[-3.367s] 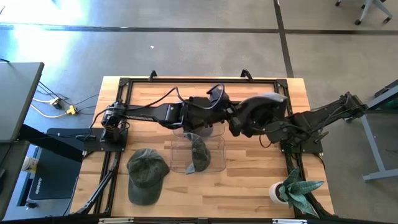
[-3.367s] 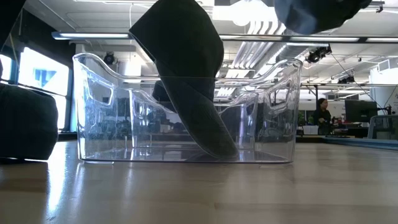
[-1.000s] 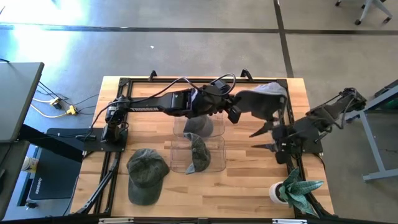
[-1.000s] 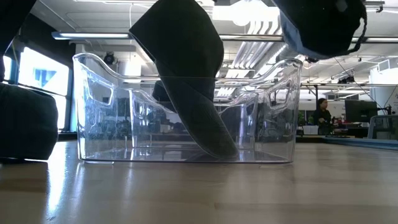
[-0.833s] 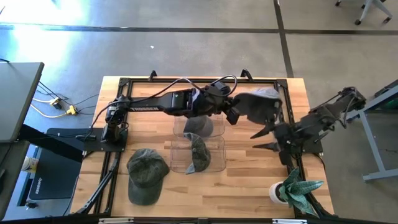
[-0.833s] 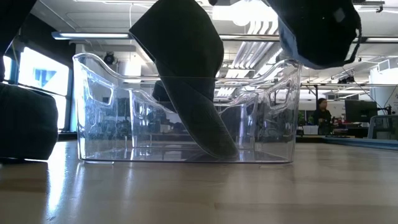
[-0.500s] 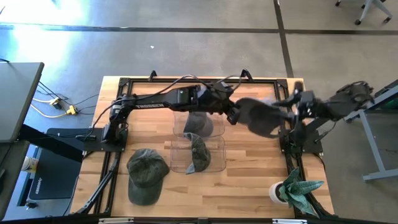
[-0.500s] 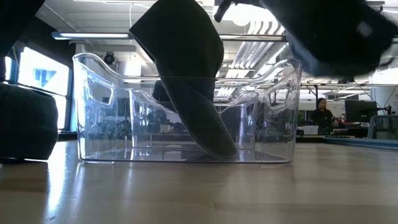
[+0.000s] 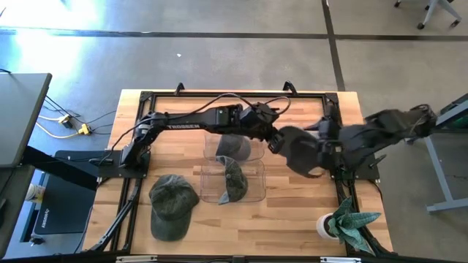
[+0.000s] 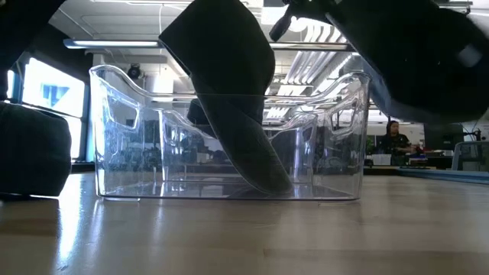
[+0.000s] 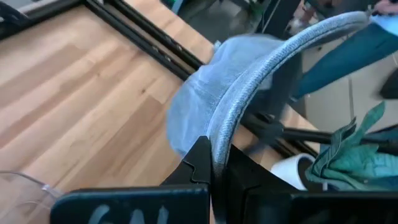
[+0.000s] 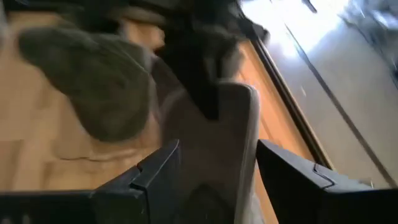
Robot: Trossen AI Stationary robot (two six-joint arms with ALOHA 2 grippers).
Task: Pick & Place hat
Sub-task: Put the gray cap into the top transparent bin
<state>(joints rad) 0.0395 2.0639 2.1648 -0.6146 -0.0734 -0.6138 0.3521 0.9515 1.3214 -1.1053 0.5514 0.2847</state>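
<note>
A pale grey-blue hat (image 9: 300, 151) hangs above the table's right half, right of the clear bins (image 9: 212, 175). My left gripper (image 9: 272, 142) reaches across from the left and is shut on this hat (image 11: 205, 99). My right gripper (image 9: 322, 145) stands open at the hat's right side, with part of the hat (image 12: 214, 134) between its fingers. In the low view the hat (image 10: 416, 61) shows dark at the upper right. A dark green hat (image 9: 232, 180) leans inside the near bin, and a grey one (image 9: 232, 148) lies in the far bin. My left gripper pinches the edge of the hat's brim (image 11: 219, 134) between its two fingers, coming from the table's left and slanting down. The hat is lifted clear of the table and juts out beyond the fingertips. My right gripper's fingers (image 12: 158, 168) flank the hat; whether they touch it I cannot tell.
A green hat (image 9: 173, 205) lies on the table near the front left. A potted plant (image 9: 342, 223) stands at the front right corner. A black frame (image 9: 241, 93) runs along the far edge. Bare wood lies between the bins and the plant.
My left gripper has carried the hat down and toward the table's near edge, tipping it. My right gripper has come in toward the hat from the right, and now has it between its fingers.
</note>
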